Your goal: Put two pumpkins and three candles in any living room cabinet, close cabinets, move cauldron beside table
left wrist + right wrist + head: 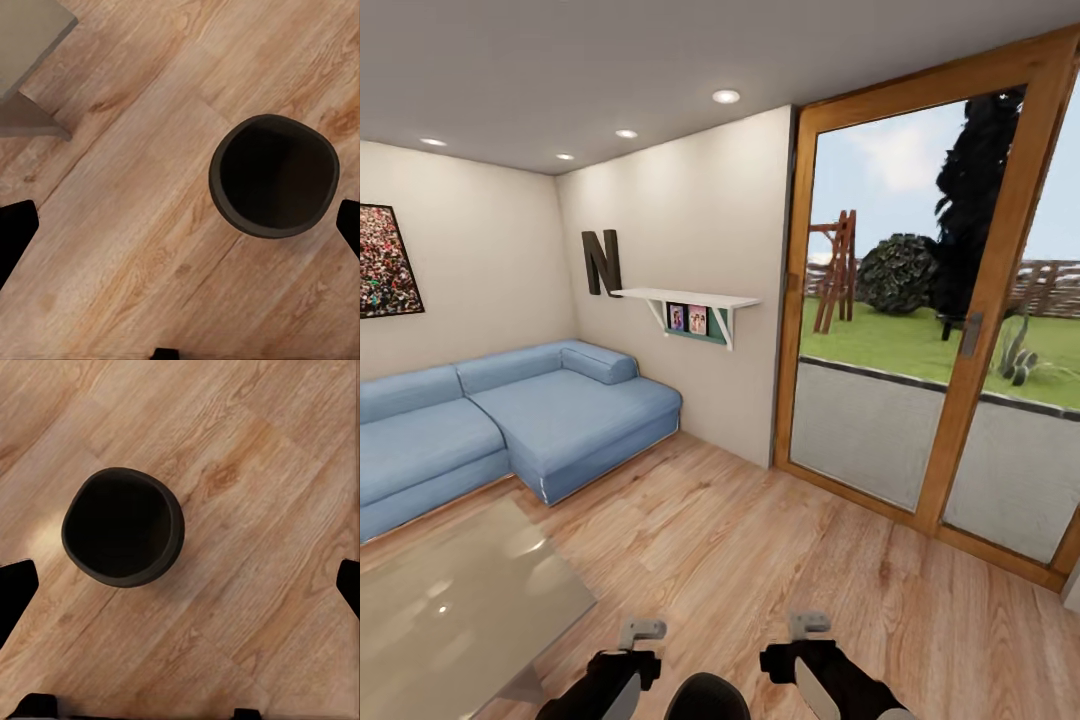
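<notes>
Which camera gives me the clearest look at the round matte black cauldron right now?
The right wrist view: the round matte black cauldron sits whole on the wood-plank floor, its mouth open to the camera. The left wrist view also shows it whole, nearer the frame edge. The head view catches only its rim between the arms.

One cauldron (274, 175), one table (450, 590), one sofa (510, 420), two end effectors (643, 632), four ceiling lights (726, 96).

Blue corner sofa (510, 420) against beige walls. Dark letter N (601, 261) above white wall shelf (685, 299) with small framed photos (688, 319). Framed picture (385, 262) at far left. Wood-framed glass door (950, 330) onto lawn, shrub and fence. Light wood-plank floor (760, 560). Recessed ceiling lights (726, 96).
</notes>
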